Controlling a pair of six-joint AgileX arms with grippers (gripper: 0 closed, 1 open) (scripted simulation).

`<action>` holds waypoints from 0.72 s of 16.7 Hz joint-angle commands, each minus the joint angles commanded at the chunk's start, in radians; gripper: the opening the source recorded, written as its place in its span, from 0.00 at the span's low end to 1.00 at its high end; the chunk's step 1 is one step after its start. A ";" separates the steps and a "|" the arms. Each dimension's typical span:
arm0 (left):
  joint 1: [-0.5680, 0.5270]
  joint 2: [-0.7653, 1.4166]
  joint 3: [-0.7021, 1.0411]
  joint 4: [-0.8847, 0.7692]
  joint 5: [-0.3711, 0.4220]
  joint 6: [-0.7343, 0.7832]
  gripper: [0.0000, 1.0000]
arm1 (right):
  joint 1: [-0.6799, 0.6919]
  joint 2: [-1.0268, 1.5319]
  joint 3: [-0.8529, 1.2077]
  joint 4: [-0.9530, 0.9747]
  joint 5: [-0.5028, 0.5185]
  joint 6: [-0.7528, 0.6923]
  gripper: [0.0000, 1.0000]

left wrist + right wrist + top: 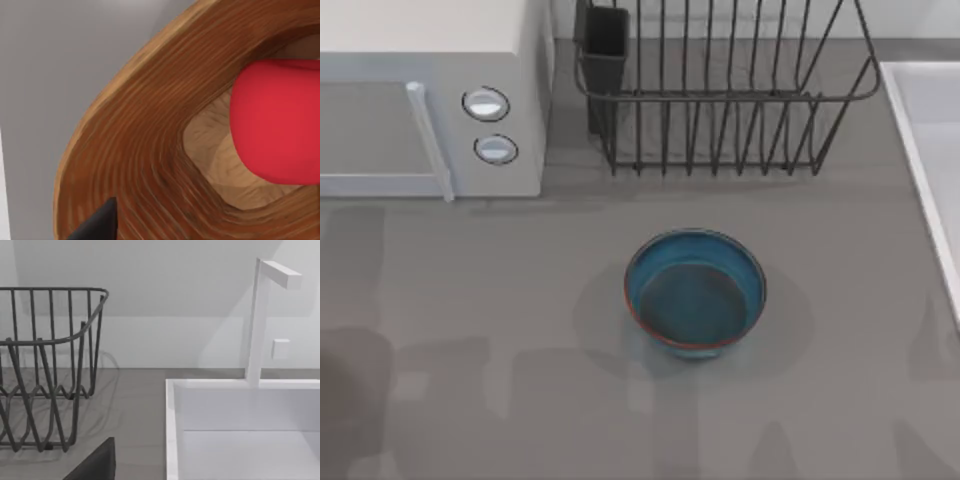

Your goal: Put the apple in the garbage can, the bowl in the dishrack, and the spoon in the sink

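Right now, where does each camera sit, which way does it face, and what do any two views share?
Top view: above the table, looking down on the bowl, dishrack, microwave and sink.
Left wrist view: close over a wooden container holding the apple; a dark fingertip shows.
Right wrist view: low, facing the dishrack, sink and faucet; a dark fingertip shows.
Top and right wrist views share dishrack and sink.

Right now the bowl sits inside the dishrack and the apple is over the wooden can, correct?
Not quite. In the top view the bowl stands on the table, in front of the dishrack, not inside it. The rest holds: the left wrist view shows the apple over the wooden can.
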 joint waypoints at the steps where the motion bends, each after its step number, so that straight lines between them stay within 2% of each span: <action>1: -0.005 -0.064 -0.040 0.041 0.015 -0.005 1.00 | 0.000 0.000 0.000 0.000 0.000 0.000 1.00; 4: -0.022 -0.316 -0.192 0.195 0.073 -0.025 1.00 | 0.000 0.000 0.000 0.000 0.000 0.000 1.00; 12: -0.080 -1.154 -0.698 0.712 0.263 -0.088 1.00 | 0.000 0.000 0.000 0.000 0.000 0.000 1.00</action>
